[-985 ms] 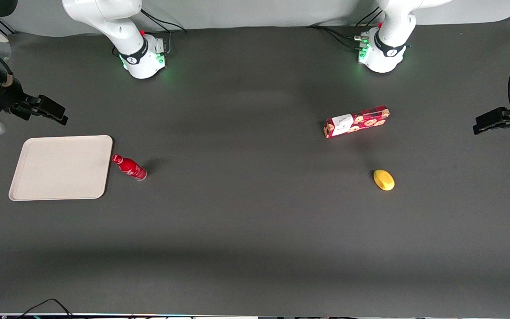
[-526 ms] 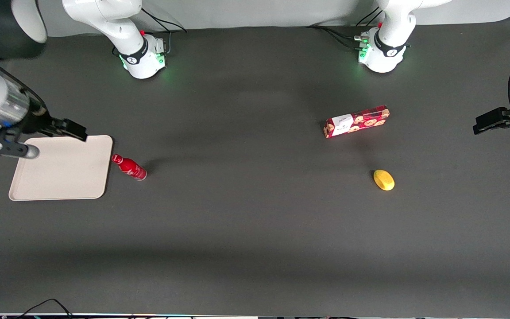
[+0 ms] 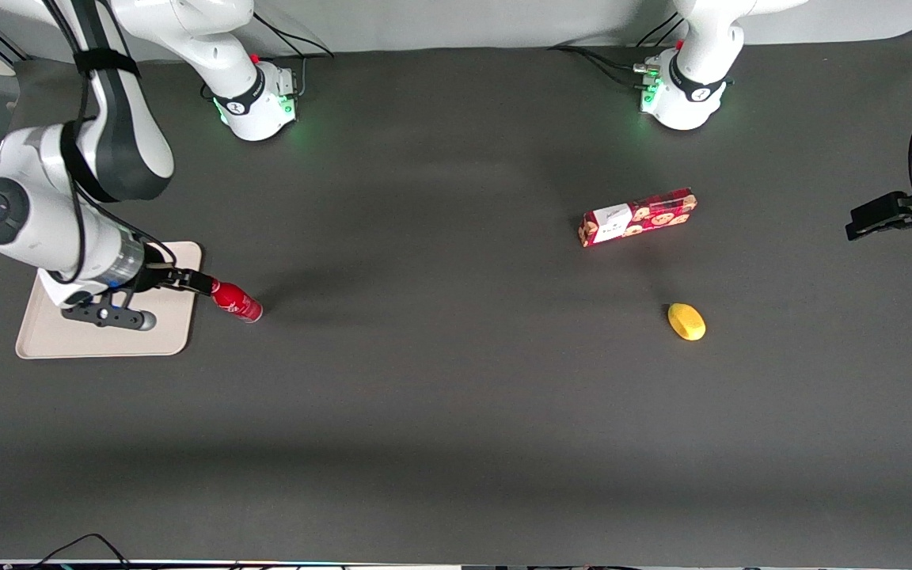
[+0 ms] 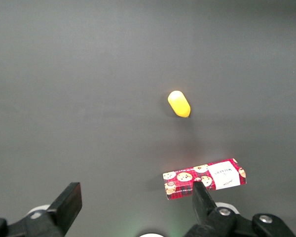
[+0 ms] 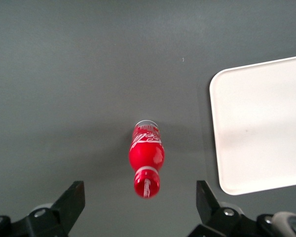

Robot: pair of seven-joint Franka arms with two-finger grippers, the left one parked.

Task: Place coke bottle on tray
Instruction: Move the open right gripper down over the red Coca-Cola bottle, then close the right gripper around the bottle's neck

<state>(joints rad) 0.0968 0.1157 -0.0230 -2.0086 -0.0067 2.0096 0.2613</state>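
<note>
The coke bottle (image 3: 237,302), small and red with white lettering, stands upright on the dark table right beside the edge of the beige tray (image 3: 100,339). My right gripper (image 3: 197,282) hangs over the tray's edge, and its fingertips cover the bottle's cap in the front view. In the right wrist view the gripper (image 5: 139,205) is open. Its two black fingers are spread wide to either side of the bottle (image 5: 147,157), above it and not touching it. The tray (image 5: 259,128) lies beside the bottle with nothing on it.
A red cookie box (image 3: 637,217) and a yellow oval object (image 3: 686,321) lie toward the parked arm's end of the table. Both also show in the left wrist view, the box (image 4: 203,179) and the yellow object (image 4: 179,103).
My right arm has swung in from the table's end across the tray. The gripper has come over the bottle's cap. The bottle and tray have not moved.
</note>
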